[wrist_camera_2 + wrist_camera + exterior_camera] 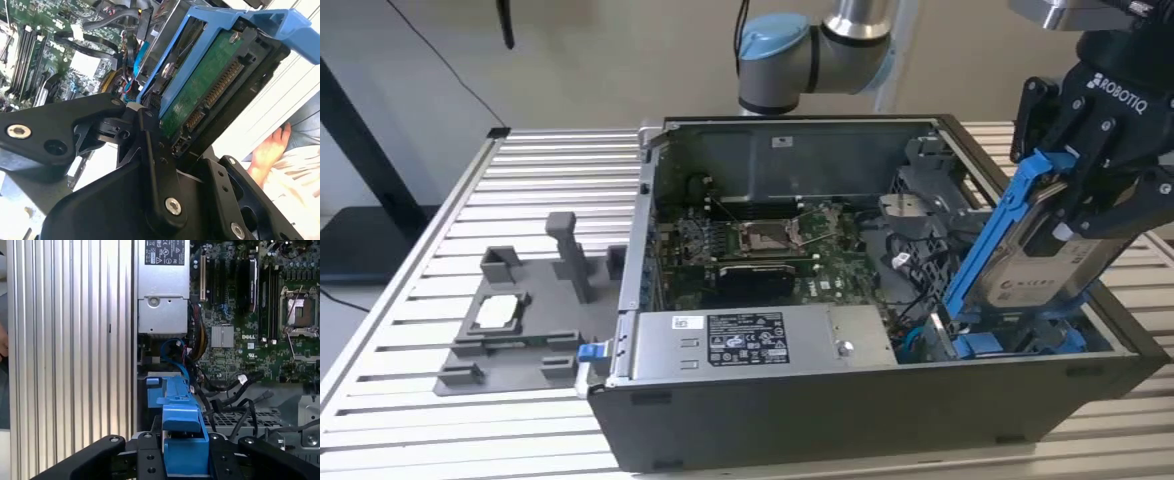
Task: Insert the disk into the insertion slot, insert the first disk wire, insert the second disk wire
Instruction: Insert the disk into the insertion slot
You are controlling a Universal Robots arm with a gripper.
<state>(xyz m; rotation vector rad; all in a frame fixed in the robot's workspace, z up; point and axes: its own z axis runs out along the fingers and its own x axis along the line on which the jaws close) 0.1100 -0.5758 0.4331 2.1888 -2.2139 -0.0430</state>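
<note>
Along the near wall of the case (854, 425) sits the power supply box (747, 340). Beside it, in the near corner on the exterior view's right, the disk (1034, 275) stands tilted, pinched by the gripper (1091, 205). Farther back lies the motherboard (761, 240).

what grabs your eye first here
The bright blue carrier of the disk, held tilted by the black gripper, its lower end inside the open computer case at the exterior view's right. Next, the silver power supply box along the case's near wall.
</note>
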